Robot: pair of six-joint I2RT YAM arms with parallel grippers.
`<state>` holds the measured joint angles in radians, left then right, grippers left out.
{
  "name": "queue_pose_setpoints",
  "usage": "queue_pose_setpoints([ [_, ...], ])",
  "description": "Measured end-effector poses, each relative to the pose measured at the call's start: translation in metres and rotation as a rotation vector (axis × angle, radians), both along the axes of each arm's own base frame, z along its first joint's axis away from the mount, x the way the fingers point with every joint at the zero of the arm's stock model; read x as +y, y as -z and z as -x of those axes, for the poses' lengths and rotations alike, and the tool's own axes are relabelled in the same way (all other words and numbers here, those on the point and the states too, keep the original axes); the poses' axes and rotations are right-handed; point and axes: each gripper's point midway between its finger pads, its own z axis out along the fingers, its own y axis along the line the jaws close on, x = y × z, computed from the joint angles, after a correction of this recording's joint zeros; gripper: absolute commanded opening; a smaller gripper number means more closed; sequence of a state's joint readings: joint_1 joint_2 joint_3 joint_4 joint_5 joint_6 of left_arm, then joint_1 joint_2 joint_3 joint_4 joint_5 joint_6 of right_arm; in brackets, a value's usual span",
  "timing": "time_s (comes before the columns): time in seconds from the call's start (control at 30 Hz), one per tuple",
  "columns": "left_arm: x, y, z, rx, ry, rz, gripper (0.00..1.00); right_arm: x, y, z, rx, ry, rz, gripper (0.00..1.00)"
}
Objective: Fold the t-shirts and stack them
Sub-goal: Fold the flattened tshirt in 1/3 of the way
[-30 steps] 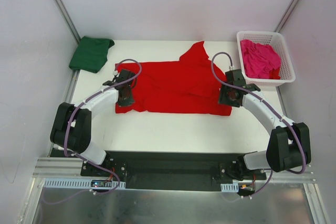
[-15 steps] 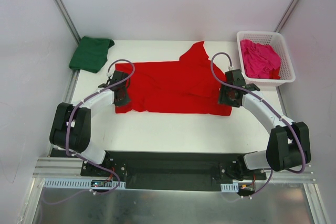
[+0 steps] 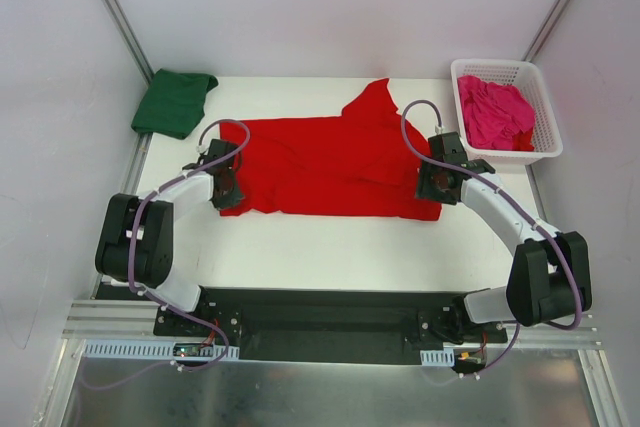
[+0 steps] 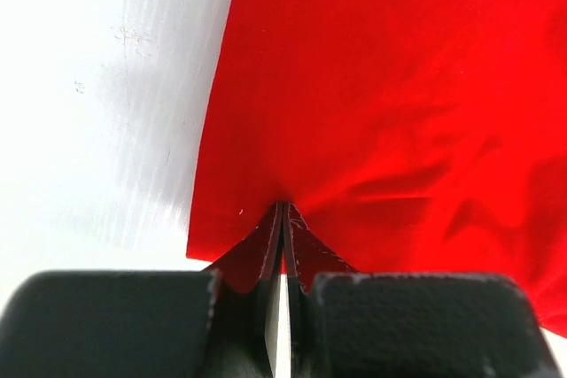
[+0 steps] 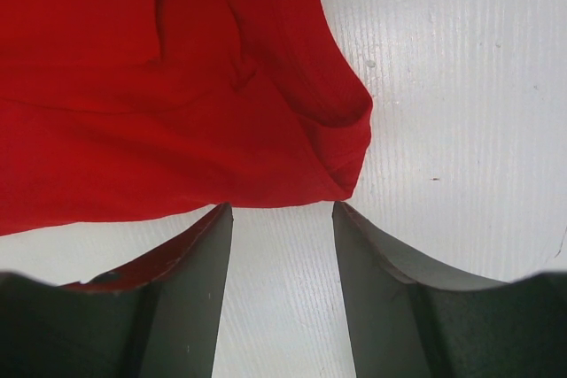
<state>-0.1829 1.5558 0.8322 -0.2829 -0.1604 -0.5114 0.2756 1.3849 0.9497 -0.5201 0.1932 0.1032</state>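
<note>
- The red shirt (image 3: 330,162) lies spread across the middle of the table (image 3: 330,247), wrinkled, with one sleeve pointing toward the far edge.
- The green shirt (image 3: 175,102) sits folded at the far left corner. The pink shirt (image 3: 495,112) is bunched in the basket (image 3: 548,132) at the far right.
- Left gripper (image 3: 230,190): jaws together, empty, tips pressing on top of the red shirt near its near-left corner.
- Right gripper (image 5: 282,219): jaws apart, low over the table just short of the shirt's near-right corner, holding nothing.
- Handling, as judged: the cloth is light, soft and limp. It will sag and drag between grip points, and it will not hold a crease unless laid flat.
- Take hold at edges and corners, where a single layer or the hem can be pinched. Avoid the mid-panel, where a pinch is likely to gather several layers.
- The doubled fold at the right corner is thick, so a grip there may catch both layers.
- Risk: uneven pull from one side will likely skew the fold.
</note>
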Motion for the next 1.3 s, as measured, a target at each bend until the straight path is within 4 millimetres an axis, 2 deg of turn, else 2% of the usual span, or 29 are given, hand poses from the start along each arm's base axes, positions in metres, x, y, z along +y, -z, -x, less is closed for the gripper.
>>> queue_pose_setpoints([
  [0.6, 0.020, 0.001, 0.000, 0.064, -0.020, -0.068, 0.00, 0.000, 0.003, 0.000, 0.009, 0.000, 0.002, 0.51],
  [0.67, 0.022, 0.001, 0.001, 0.069, -0.021, -0.074, 0.00, 0.001, 0.005, 0.000, 0.018, -0.002, 0.000, 0.47],
  [0.77, 0.022, 0.001, 0.002, 0.071, -0.020, -0.079, 0.00, 0.003, 0.007, 0.000, 0.019, -0.005, -0.009, 0.24],
  [0.8, 0.022, 0.001, 0.002, 0.072, -0.020, -0.079, 0.00, 0.004, 0.008, -0.001, 0.018, -0.006, -0.015, 0.06],
  [0.83, 0.022, 0.001, 0.002, 0.073, -0.019, -0.080, 0.00, 0.005, 0.009, -0.001, 0.018, -0.003, -0.022, 0.02],
  [1.17, 0.022, 0.001, 0.001, 0.079, -0.018, -0.081, 0.00, 0.018, 0.015, -0.004, 0.019, -0.011, -0.084, 0.02],
  [1.3, 0.022, 0.001, 0.001, 0.082, -0.017, -0.082, 0.00, 0.022, 0.026, -0.003, 0.047, -0.011, -0.099, 0.02],
])
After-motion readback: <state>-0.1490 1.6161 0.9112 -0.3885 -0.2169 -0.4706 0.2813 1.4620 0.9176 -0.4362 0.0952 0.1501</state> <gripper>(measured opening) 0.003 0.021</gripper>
